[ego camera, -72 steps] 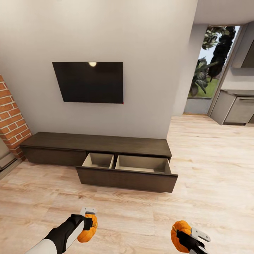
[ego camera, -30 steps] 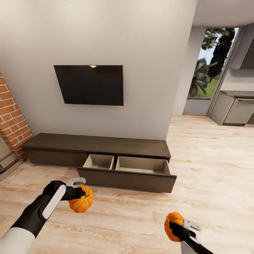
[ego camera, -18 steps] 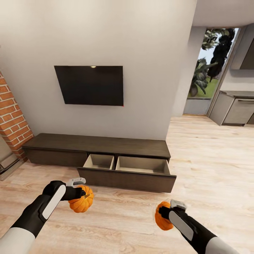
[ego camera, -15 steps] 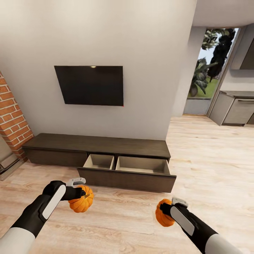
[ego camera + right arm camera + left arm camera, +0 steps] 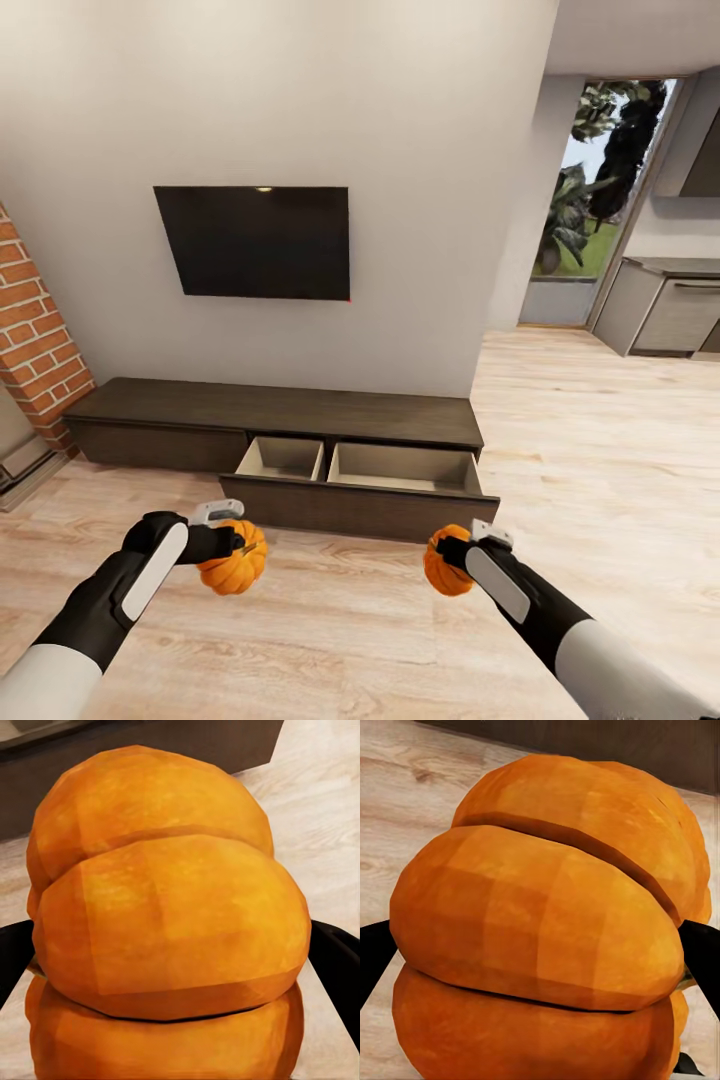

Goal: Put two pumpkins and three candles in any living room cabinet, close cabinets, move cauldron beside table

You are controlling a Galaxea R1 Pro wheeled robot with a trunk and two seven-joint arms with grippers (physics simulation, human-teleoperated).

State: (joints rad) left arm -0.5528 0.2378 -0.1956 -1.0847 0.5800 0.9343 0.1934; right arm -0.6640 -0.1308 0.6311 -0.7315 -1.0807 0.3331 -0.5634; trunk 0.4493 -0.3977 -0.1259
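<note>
Each of my grippers holds an orange ribbed pumpkin above the wooden floor, in front of the cabinet (image 5: 270, 410). My left gripper (image 5: 232, 545) is shut on one pumpkin (image 5: 235, 572) (image 5: 547, 937), just short of the open drawer's left end. My right gripper (image 5: 462, 550) is shut on the other pumpkin (image 5: 446, 568) (image 5: 169, 922), near the drawer's right half. The cabinet is a long low dark brown unit under a wall TV. Its wide drawer (image 5: 360, 510) is pulled out, showing two bare beige compartments. Candles, cauldron and table are out of view.
A black TV (image 5: 255, 242) hangs on the white wall above the cabinet. A brick column (image 5: 35, 330) stands at the left. Grey kitchen cabinets (image 5: 665, 310) and a window lie at the far right across open wooden floor (image 5: 600, 480).
My right arm has lifted and carried its pumpkin forward towards the open drawer. My left arm rose with its pumpkin earlier and has barely moved in the last second.
</note>
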